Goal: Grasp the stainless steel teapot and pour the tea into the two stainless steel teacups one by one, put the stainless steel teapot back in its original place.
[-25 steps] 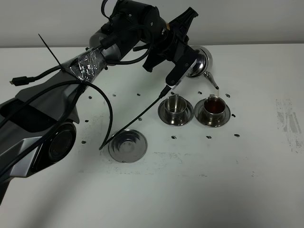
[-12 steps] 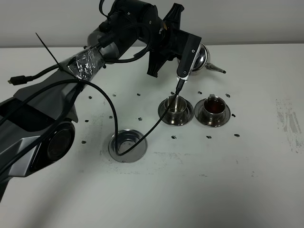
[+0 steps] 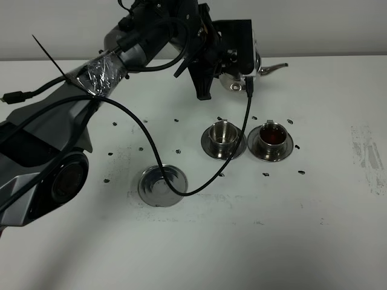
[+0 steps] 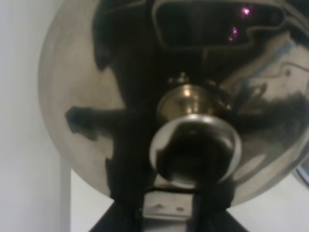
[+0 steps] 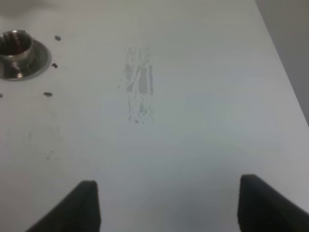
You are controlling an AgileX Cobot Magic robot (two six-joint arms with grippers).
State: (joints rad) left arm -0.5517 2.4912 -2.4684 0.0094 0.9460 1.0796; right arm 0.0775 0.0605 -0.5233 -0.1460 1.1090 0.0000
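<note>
1. Found left gripper [image 3: 225,60] clamped shut on the teapot [image 4: 72,77], held aloft behind both cups, spout level and aimed toward the high view's right.
2. Logged teapot as mirror steel, bell-shaped, with a domed lid and round knob [image 4: 193,145].
3. Saw right gripper [image 5: 176,208] spread wide, gripping nothing, high over the table [image 3: 326,229].
4. Recorded right cup [image 3: 272,136] filled with dark reddish-brown tea [image 3: 273,135]; could not tell contents of left cup [image 3: 224,134]. Both small, shiny, on round steel saucers.
5. Noted bare saucer [image 3: 162,184], ringed and flat, near the front, crossed by a black cable [image 3: 199,188].
6. Marked table as matte white, dotted with small dark marks, with a grey scuffed patch [image 5: 140,89]; plain pale wall [image 3: 326,27] behind.
</note>
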